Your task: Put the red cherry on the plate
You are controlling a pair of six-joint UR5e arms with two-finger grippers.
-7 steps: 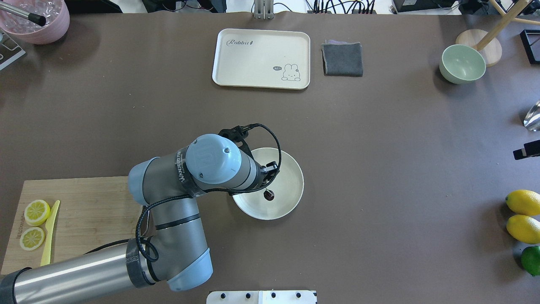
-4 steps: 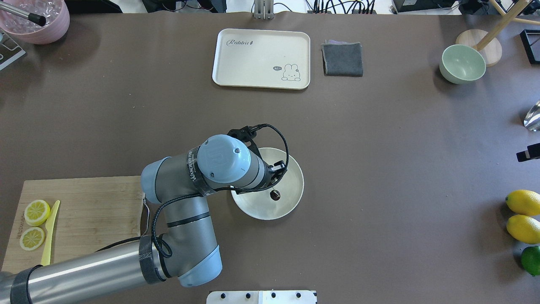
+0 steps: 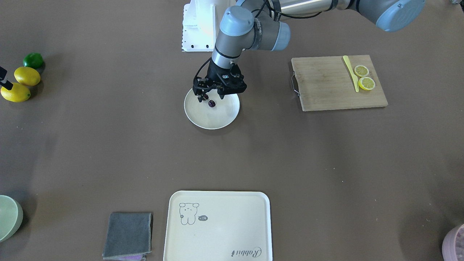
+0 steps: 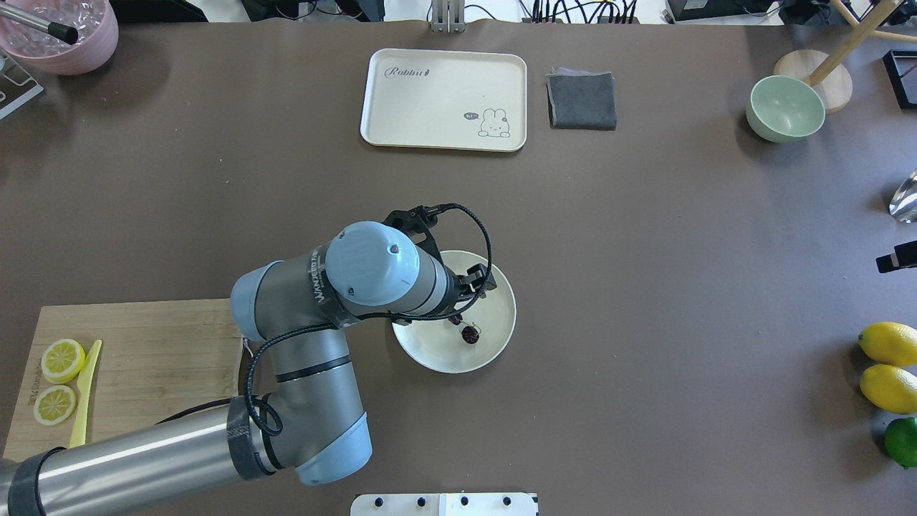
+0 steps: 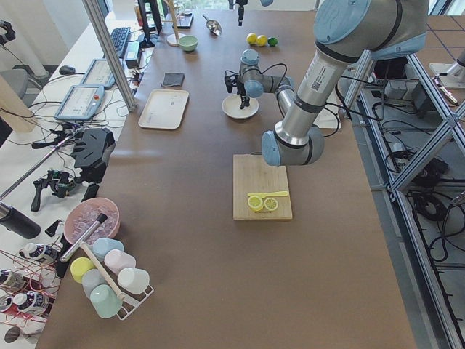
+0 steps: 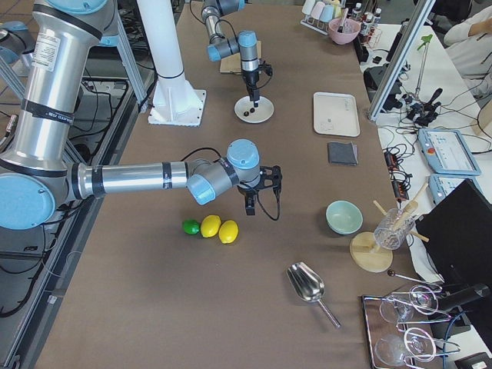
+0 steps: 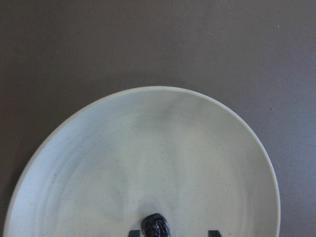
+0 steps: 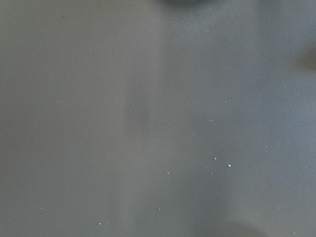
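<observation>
The red cherry (image 3: 211, 104), a pair of dark glossy balls, lies on the round cream plate (image 3: 217, 121) near its robot-side half. In the overhead view the cherry (image 4: 470, 334) shows just beyond the left wrist, on the plate (image 4: 498, 326). My left gripper (image 3: 210, 97) hangs straight over it, open, its fingertips either side of the fruit. The left wrist view shows one ball of the cherry (image 7: 155, 225) between the two finger ends at the bottom edge, on the plate (image 7: 148, 148). My right gripper (image 6: 250, 201) hovers far off near the lemons; I cannot tell whether it is open or shut.
A wooden cutting board (image 4: 157, 351) with lemon slices and a yellow knife lies at the near left. A cream tray (image 4: 444, 100), a grey cloth (image 4: 582, 100) and a pale green bowl (image 4: 785, 107) sit along the far side. Lemons and a lime (image 4: 888, 365) lie at the right edge.
The left wrist has shifted right and then slightly away over the plate. The cherry has drifted a little right, and both of its balls now show on the plate.
</observation>
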